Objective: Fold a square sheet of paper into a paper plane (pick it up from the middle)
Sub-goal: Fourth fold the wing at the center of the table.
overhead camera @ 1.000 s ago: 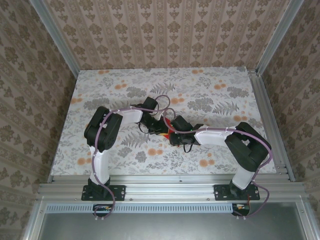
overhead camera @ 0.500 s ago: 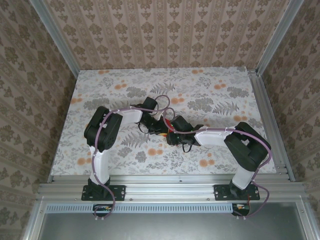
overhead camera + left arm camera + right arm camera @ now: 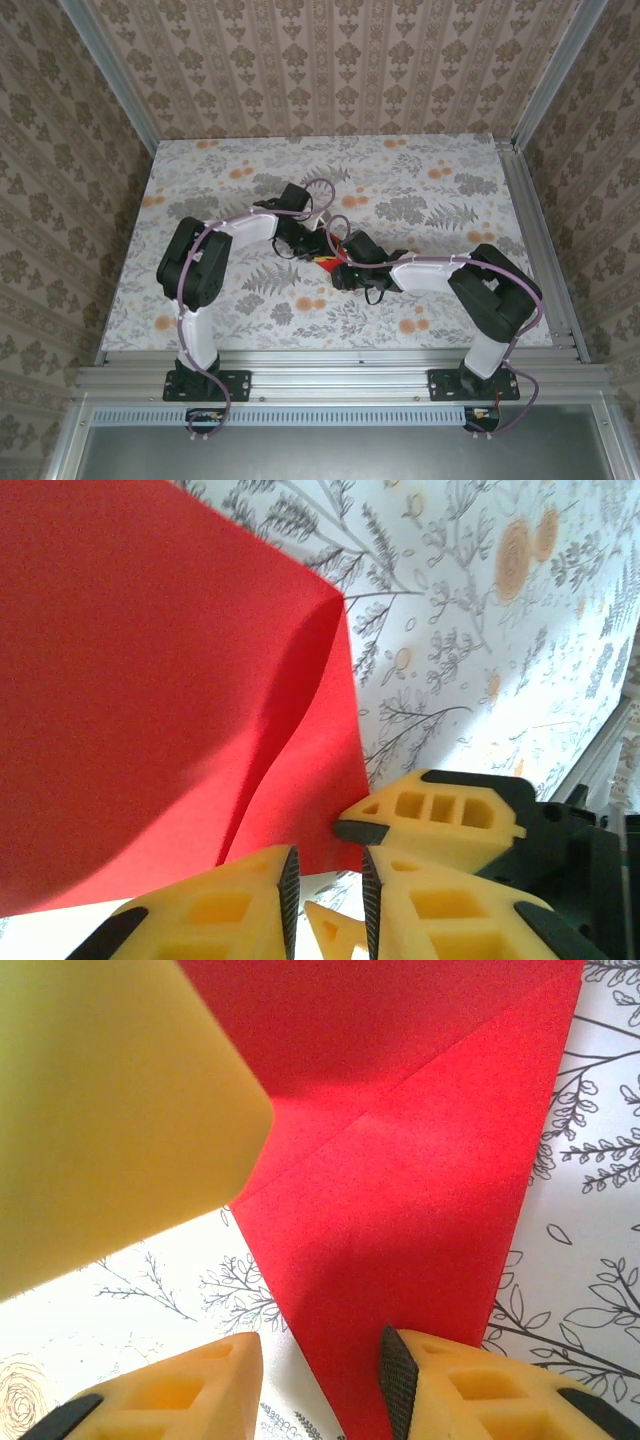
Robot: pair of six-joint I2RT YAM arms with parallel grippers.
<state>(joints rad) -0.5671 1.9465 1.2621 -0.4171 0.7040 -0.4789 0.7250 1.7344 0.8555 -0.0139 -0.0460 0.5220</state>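
Observation:
The square sheet of paper [image 3: 327,262] is bright red and lies folded on the floral table between both grippers. In the left wrist view the paper [image 3: 150,680] bulges along a soft ridge, and its near edge reaches the tips of my left gripper [image 3: 327,895], which is open with a narrow gap. A yellow finger [image 3: 440,810] of the right gripper touches the paper's corner there. In the right wrist view the paper [image 3: 420,1160] shows a diagonal crease and tapers toward my open right gripper [image 3: 318,1380], whose right pad [image 3: 398,1378] rests on it. A left finger [image 3: 100,1110] looms blurred at top left.
The floral table [image 3: 420,190] spreads to the back and both sides. Patterned walls and an aluminium frame rail [image 3: 535,240] close it in. The two wrists crowd together at the table's middle.
My left arm has swung its elbow left and its wrist farther back, uncovering a bit more red paper. The right arm has barely moved.

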